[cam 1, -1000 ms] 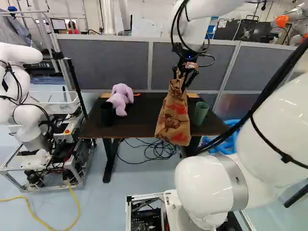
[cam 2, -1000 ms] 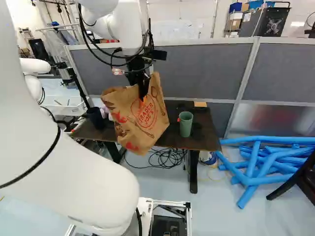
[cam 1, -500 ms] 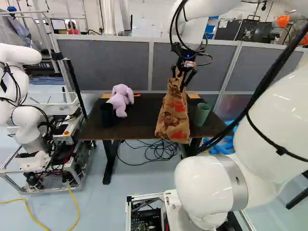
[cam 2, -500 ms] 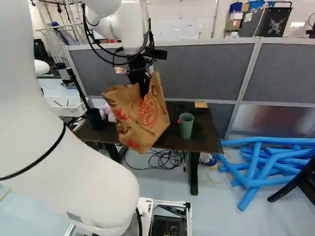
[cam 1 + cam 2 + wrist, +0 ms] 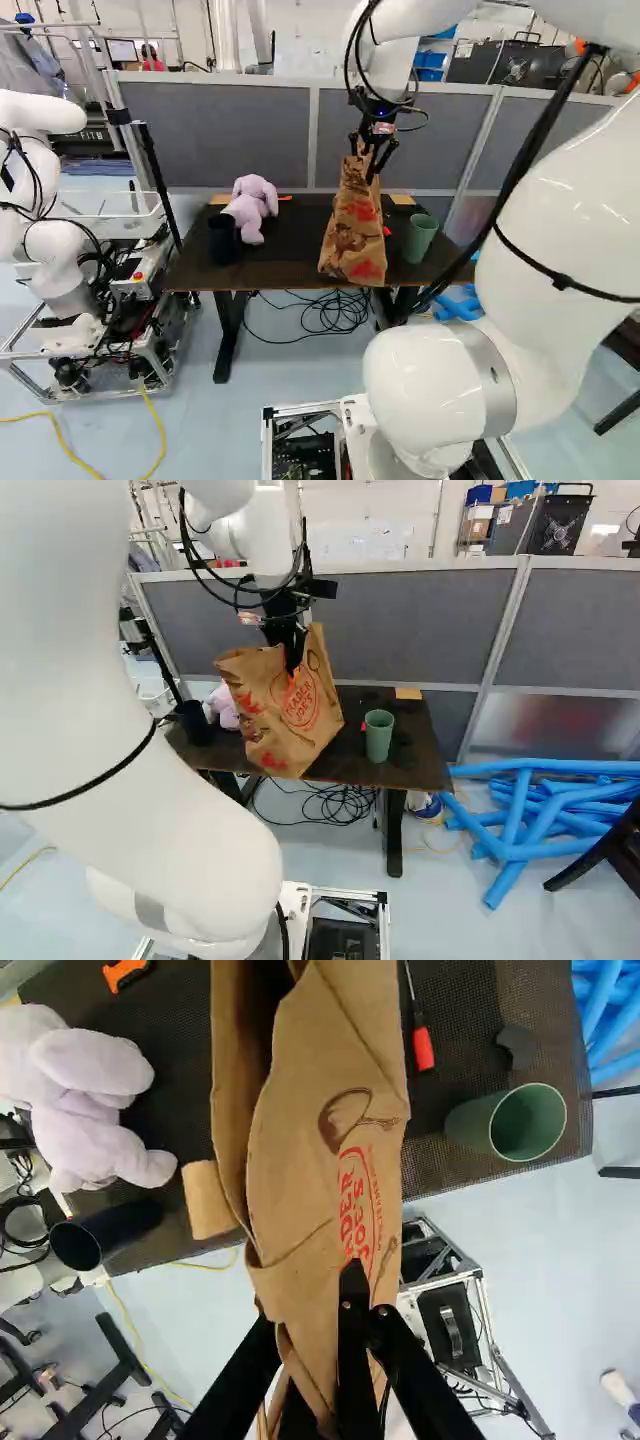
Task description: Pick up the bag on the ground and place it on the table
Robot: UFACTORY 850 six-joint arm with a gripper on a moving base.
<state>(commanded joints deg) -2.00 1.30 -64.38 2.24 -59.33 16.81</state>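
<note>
In the left base view my gripper (image 5: 373,158) hangs above the dark table (image 5: 285,268), shut on the upper part of the brown paper bag (image 5: 352,228). The bag dangles at a tilt, its lower end in front of the table's near edge; whether it touches the tabletop I cannot tell. From the right base view, the gripper (image 5: 292,662) covers part of the bag's printed side (image 5: 305,725). Close up in the wrist view, the bag (image 5: 325,1090) runs out ahead from between the fingers of the gripper (image 5: 350,1305), which pinch its paper.
A lilac plush toy (image 5: 253,205) and a black cup (image 5: 222,237) stand on one side of the table, a green cup (image 5: 379,734) on the other. A red-handled screwdriver (image 5: 423,1048) lies near the green cup. Grey partitions rise behind; another robot (image 5: 60,240) is at the left.
The arm has swung inward, its large near link shifting most. The bag has travelled a little with the gripper, away from the green cup in the left base view, still held.
</note>
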